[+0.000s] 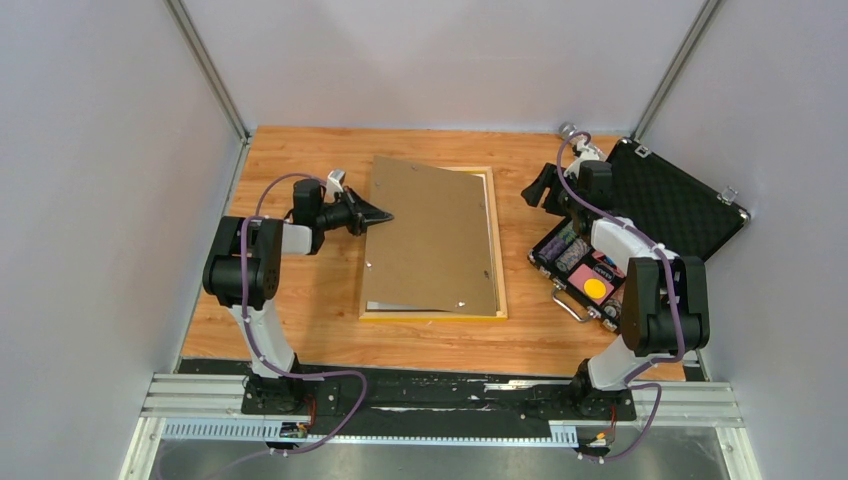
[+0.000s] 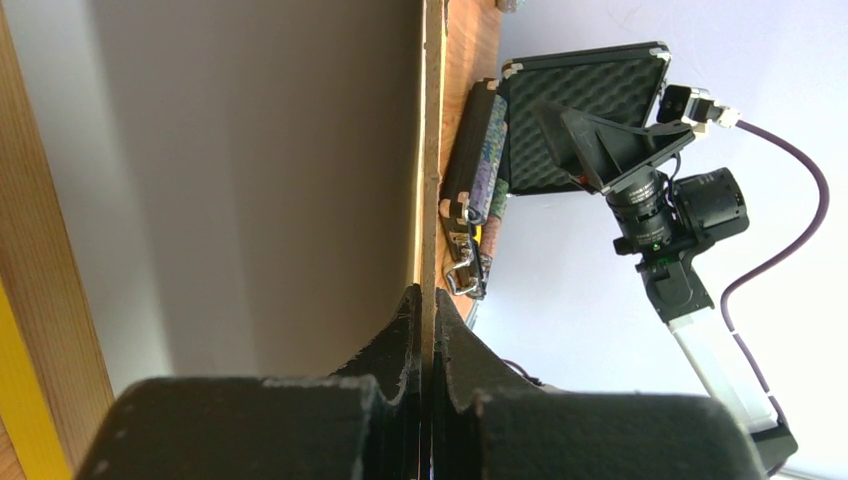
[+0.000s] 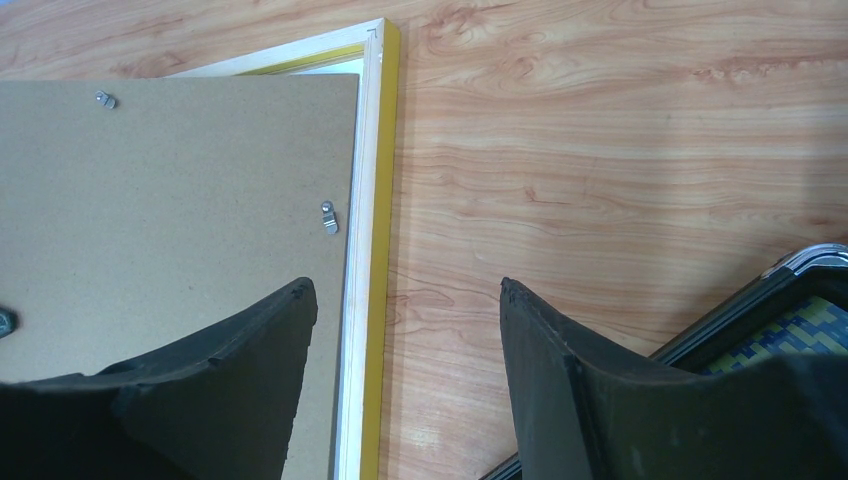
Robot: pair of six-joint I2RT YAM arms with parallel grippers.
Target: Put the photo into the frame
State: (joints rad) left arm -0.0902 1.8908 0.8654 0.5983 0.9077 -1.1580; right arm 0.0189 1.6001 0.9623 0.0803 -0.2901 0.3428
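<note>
Overhead: set high behind both arm bases, looking down and forward, far enough to take in the whole table, frame and open case. Left wrist: rolled sideways, sighting close along the brown board edge-on, toward the case and the right arm's camera. Right wrist: low over the wood, facing down at a frame corner. Common to all three: board and case.

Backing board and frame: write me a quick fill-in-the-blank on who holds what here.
The left gripper is shut on the edge of the brown ____.
The right gripper hovers with its jaws ____.
Seen from above, the black case sits to the ____ of the frame.
Missing words: backing board; open; right.
</note>
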